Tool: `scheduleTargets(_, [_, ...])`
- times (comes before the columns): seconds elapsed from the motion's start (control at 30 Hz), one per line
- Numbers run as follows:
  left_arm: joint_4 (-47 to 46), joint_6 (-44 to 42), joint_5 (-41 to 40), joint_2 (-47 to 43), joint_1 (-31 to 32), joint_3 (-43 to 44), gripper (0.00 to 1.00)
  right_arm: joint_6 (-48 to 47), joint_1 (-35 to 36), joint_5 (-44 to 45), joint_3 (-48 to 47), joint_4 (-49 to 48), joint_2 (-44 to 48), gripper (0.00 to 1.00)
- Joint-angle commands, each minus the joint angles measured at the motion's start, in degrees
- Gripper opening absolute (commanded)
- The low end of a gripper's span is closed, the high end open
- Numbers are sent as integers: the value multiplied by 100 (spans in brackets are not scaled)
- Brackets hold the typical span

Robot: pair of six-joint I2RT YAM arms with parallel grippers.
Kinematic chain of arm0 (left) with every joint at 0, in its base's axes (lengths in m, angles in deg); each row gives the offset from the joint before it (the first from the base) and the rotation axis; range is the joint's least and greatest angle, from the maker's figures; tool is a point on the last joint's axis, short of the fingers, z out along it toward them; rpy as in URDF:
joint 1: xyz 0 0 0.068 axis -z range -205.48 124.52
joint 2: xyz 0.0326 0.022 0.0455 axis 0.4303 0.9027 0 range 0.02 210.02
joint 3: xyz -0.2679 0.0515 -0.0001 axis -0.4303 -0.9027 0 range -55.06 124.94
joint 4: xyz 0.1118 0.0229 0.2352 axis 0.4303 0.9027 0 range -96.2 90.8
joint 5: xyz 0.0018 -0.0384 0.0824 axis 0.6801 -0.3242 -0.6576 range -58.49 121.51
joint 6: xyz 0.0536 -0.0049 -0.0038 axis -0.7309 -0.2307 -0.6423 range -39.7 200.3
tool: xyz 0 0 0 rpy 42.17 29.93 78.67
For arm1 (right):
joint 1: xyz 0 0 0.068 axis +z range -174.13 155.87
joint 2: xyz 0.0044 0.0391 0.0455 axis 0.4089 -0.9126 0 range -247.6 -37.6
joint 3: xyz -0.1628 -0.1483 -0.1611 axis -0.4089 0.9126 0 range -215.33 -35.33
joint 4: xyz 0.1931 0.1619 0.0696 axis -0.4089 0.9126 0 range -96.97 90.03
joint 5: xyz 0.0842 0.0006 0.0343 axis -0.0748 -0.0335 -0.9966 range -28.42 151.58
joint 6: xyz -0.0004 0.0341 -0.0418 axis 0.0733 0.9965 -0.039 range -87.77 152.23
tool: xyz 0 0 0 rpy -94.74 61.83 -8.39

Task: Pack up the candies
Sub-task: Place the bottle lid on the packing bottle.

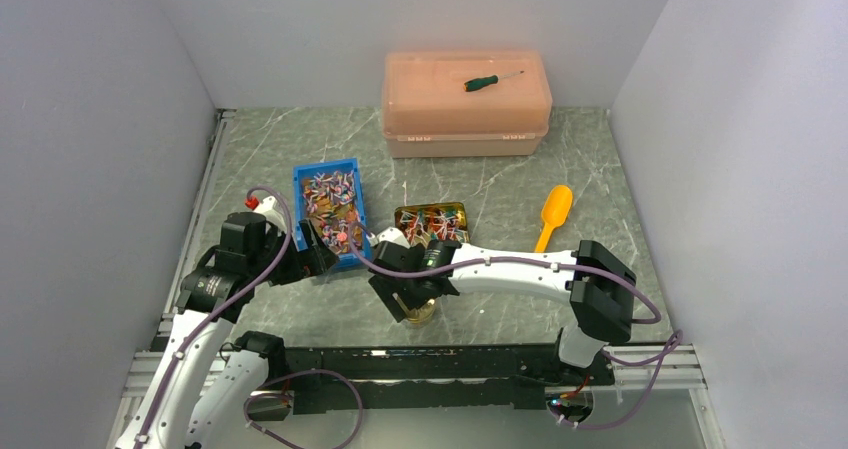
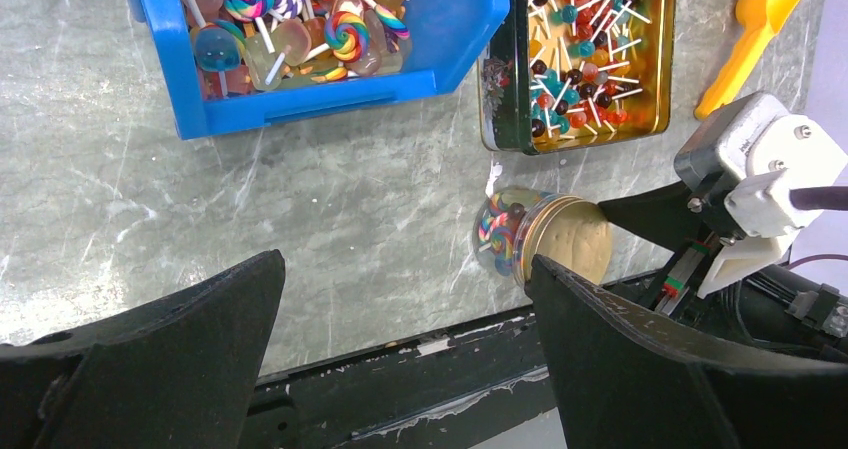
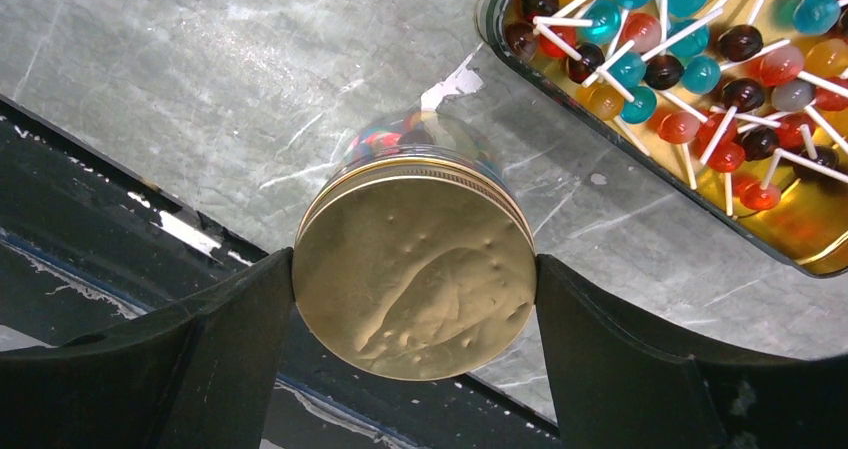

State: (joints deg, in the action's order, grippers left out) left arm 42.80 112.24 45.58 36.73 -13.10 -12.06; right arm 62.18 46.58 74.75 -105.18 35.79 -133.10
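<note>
Candies [image 2: 300, 9], all stick lollipops, are in three places. Swirl and flat ones are heaped in the blue bin [image 2: 300, 107] at centre-left. Ball ones fill the gold tin [image 2: 500, 89] just right of it. A few sit inside the glass jar [image 2: 500, 234] by the near edge of the tabletop [image 2: 300, 219]. Right claw [image 3: 413, 269]: jaws set wide, both fingers pressed against opposite sides of the jar's gold lid [image 3: 415, 309]. Left claw [image 2: 400, 269]: fully spread, holding nothing, above bare tabletop on the near side of the bin.
</note>
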Motion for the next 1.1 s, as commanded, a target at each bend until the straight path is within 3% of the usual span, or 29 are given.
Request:
scheduleTargets(0.0, [-56, -93, 17, 9, -34, 103, 99, 81, 39, -30, 109, -161, 36, 68])
scheduleTargets(0.53, [-27, -88, -31, -35, -34, 68, 99, 248, 39, -76, 445, -433, 32, 68])
scheduleTargets(1.07, [51, -13, -51, -163, -34, 33, 100, 923, 364, 700, 1030, -722, 190, 69])
